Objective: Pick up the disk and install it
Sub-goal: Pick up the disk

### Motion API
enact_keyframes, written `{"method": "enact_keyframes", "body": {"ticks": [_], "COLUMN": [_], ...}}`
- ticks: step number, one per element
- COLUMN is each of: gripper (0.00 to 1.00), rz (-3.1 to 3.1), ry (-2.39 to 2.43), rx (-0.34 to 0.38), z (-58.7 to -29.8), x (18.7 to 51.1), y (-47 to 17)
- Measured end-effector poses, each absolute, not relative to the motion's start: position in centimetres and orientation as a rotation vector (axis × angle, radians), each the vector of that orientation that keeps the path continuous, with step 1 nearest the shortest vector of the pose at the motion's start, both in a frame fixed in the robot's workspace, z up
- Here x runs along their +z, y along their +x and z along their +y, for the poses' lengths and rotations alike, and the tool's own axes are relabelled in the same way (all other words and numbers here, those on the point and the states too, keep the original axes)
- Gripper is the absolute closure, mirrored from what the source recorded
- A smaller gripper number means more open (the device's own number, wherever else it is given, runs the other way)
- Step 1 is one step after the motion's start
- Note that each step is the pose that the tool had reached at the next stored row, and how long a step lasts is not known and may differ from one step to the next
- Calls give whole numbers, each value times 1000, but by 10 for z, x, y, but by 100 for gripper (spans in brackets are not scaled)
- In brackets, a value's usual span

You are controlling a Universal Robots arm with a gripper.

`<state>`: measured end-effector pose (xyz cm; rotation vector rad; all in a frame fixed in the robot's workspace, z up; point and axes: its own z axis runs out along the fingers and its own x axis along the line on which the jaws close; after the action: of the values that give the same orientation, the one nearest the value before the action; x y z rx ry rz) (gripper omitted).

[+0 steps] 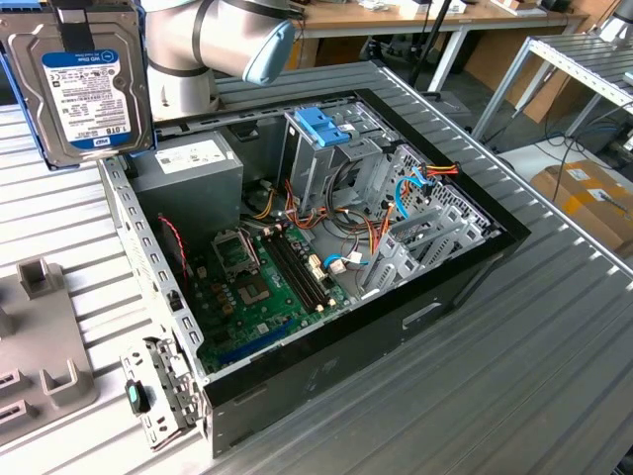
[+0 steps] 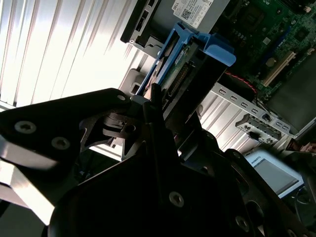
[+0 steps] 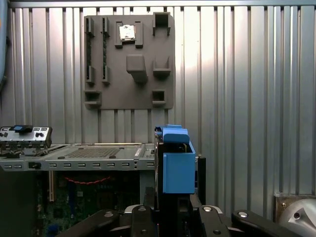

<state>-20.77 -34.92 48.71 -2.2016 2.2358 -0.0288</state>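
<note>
The disk (image 1: 94, 94) hangs in the air at the exterior view's upper left, above the table beside the open computer case (image 1: 415, 287). Its white and blue label faces the camera. My gripper (image 1: 91, 35) comes down from above and is shut on it. Both wrist views show the disk edge-on, with its light blue side rail (image 2: 210, 47) (image 3: 177, 168) sticking out beyond my dark fingers (image 2: 154, 123). The drive cage with its blue latch (image 1: 321, 124) stands inside the case, to the exterior view's right of the disk.
A grey power supply box (image 1: 193, 168) sits in the case corner nearest the disk, with the motherboard (image 1: 257, 287) and loose cables beside it. A grey fixture plate (image 1: 40, 346) (image 3: 128, 64) lies on the ribbed metal table. The arm's elbow (image 1: 227, 40) is behind the case.
</note>
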Motion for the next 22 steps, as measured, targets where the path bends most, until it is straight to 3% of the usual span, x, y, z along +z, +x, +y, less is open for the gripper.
{"method": "enact_keyframes", "body": {"ticks": [22], "gripper": [65], "rz": [2236], "ry": [-2202], "rx": [-29], "z": [-349], "x": [487], "y": [-193]}}
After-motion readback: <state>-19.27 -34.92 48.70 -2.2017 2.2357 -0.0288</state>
